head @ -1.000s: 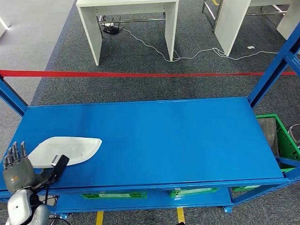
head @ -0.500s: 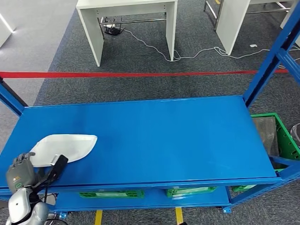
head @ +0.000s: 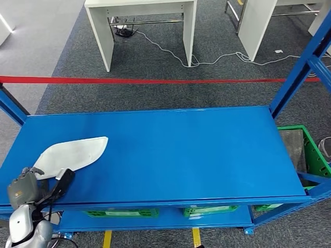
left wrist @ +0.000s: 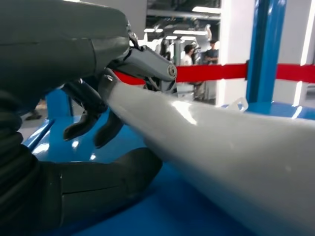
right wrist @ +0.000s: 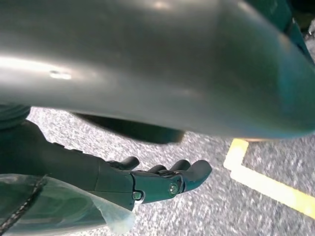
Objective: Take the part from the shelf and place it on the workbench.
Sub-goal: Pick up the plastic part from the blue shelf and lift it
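The white part [head: 72,153] is gripped at its near end by the left hand [head: 24,187] on the blue shelf [head: 187,155]; lifting clear is required next; the right hand [right wrist: 156,183] hangs open

**Hidden, cropped and blurred**

In the head view the left hand [head: 23,188] covers the end of the white part [head: 72,154] at the shelf's [head: 176,150] front left corner, and the picture's lower edge cuts its arm. The left wrist view shows the part [left wrist: 223,147] running out past the frame, its far end unseen, with the fingers [left wrist: 89,118] partly behind it. The right hand [right wrist: 156,182] hangs over blurred carpet, its palm hidden.
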Motion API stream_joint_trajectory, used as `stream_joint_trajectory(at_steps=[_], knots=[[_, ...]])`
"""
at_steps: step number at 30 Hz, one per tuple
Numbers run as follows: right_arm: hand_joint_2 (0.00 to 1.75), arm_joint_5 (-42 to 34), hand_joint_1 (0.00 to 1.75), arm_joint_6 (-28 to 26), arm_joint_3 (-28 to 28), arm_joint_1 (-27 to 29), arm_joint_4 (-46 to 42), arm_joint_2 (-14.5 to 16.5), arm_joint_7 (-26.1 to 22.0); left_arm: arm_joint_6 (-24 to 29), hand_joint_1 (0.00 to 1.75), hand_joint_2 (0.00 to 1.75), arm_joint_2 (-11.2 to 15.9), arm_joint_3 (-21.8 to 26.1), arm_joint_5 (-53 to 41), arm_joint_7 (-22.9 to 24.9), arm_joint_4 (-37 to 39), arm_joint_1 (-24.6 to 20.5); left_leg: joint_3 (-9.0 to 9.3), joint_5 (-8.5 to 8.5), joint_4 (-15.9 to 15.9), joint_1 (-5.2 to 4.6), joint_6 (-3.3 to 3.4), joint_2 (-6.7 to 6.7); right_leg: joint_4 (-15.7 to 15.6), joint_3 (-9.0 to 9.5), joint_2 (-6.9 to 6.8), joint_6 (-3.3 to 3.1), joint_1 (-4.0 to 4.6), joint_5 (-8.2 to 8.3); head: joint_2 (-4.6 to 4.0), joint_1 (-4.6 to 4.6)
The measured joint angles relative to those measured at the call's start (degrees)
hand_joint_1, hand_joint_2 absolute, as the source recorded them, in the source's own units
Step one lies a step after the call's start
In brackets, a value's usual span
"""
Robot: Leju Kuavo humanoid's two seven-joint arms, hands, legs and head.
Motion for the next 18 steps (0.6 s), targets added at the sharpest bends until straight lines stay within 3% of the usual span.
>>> stream_joint_trajectory(at_steps=[1,4,5,6,7,9,11,15,16,18], knots=[[0.0,0.02,0.0,0.06,0.01,0.0,0.0,-0.01,0.0,0.01,1.24,1.75,-0.03,-0.03,0.0,-0.09,0.01,-0.05,0.25,0.31,-0.58,0.26,-0.12,0.05,1.73,-0.86,-0.01,0.27,0.04,-1.14,0.0,0.1],[0.0,0.06,0.0,0.22,0.01,0.06,0.0,-0.12,0.03,-0.01,0.01,1.75,-0.22,-0.08,-0.01,-0.13,0.19,-0.06,0.26,0.58,-0.97,0.58,-0.14,0.22,11.64,-5.76,-0.05,1.07,-0.26,-5.93,0.0,0.26],[0.0,0.07,0.0,0.27,0.0,0.11,0.0,-0.18,0.05,-0.01,0.0,1.75,-0.3,-0.09,-0.04,-0.13,0.31,-0.09,0.23,0.58,-0.94,0.64,-0.18,0.25,13.75,-6.81,-0.08,1.35,-0.4,-6.38,0.0,0.26],[0.0,0.09,0.0,0.3,0.0,0.16,0.0,-0.22,0.07,-0.01,0.0,1.75,-0.35,-0.11,-0.13,-0.13,0.45,-0.12,0.23,0.57,-0.89,0.74,-0.29,0.27,13.84,-6.87,-0.12,1.62,-0.54,-5.74,0.0,0.26],[0.0,0.13,0.0,0.32,0.0,0.17,0.0,-0.24,0.08,0.02,0.0,1.75,-0.38,-0.13,-0.24,-0.13,0.55,-0.16,0.24,0.53,-0.78,0.89,-0.48,0.25,11.79,-5.87,-0.2,1.88,-0.71,-4.15,0.0,0.26],[0.0,0.19,0.0,0.32,0.01,0.14,0.01,-0.25,0.09,0.14,0.0,0.87,-0.38,-0.18,-0.53,-0.13,0.6,-0.32,0.18,0.23,-0.24,1.09,-1.16,0.16,4.27,-2.03,-0.34,2.38,-1.06,-0.7,0.0,0.31],[0.0,0.25,0.0,0.33,0.01,0.09,0.01,-0.26,0.09,0.25,0.0,0.0,-0.28,-0.22,-0.78,-0.13,0.6,-0.49,-0.09,-0.15,0.5,0.95,-1.98,0.03,-0.3,0.41,-0.17,1.85,-1.21,0.41,0.0,0.3],[0.0,0.3,0.0,0.43,0.0,0.09,0.0,-0.26,0.08,0.45,0.0,0.0,-0.16,-0.69,-0.97,-0.13,0.6,-0.41,-0.37,-0.55,1.26,1.03,-3.19,-0.08,-0.56,0.68,-0.05,-0.18,-1.12,0.57,0.0,0.22],[0.0,0.32,0.0,0.46,0.0,0.08,0.0,-0.25,0.08,0.57,0.0,0.0,-0.15,-0.84,-1.03,-0.13,0.6,-0.36,-0.97,-1.62,2.73,1.1,-3.42,-0.07,-0.62,0.63,-0.1,-0.5,-1.18,0.72,0.0,0.11],[0.0,0.34,0.0,0.53,0.0,0.11,0.0,-0.26,0.09,0.86,0.0,0.0,-0.13,-1.09,-1.19,-0.13,0.6,-0.17,-3.77,-5.4,9.21,1.2,-3.8,-0.05,-0.65,0.41,-0.14,-0.9,-1.11,0.85,0.0,-0.13]])
